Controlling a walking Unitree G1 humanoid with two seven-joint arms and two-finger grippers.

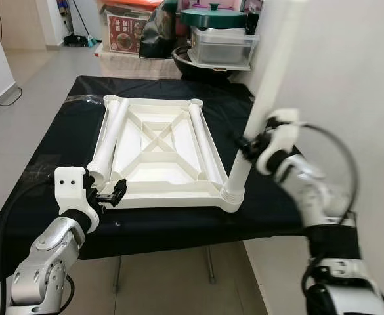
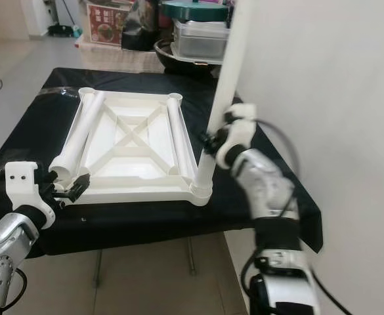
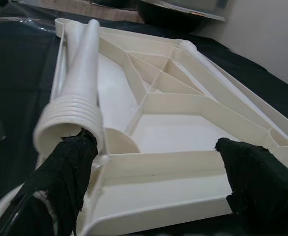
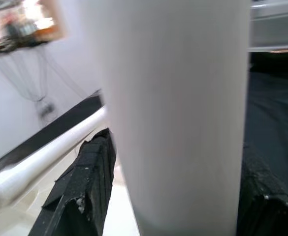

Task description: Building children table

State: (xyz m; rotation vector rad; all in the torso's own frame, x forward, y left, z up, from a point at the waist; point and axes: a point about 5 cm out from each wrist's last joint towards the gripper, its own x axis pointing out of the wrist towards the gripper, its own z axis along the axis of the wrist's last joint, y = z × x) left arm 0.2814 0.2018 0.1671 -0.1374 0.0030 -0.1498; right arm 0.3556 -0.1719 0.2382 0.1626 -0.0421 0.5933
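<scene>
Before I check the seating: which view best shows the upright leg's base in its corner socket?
The left eye view: the upright leg meets its socket unobstructed. The right eye view matches; the right wrist view has just its shaft.

The upright leg (image 1: 265, 98) runs out past the top edge above the right gripper (image 1: 244, 146), so its upper end cannot be seen. In the right wrist view the leg is a blurred white mass hiding the fingers' (image 4: 87, 182) contact. The left gripper's (image 1: 113, 193) finger bases run off the left wrist view's edge. The boxes (image 1: 127, 29) beyond the table are too small to read.
</scene>
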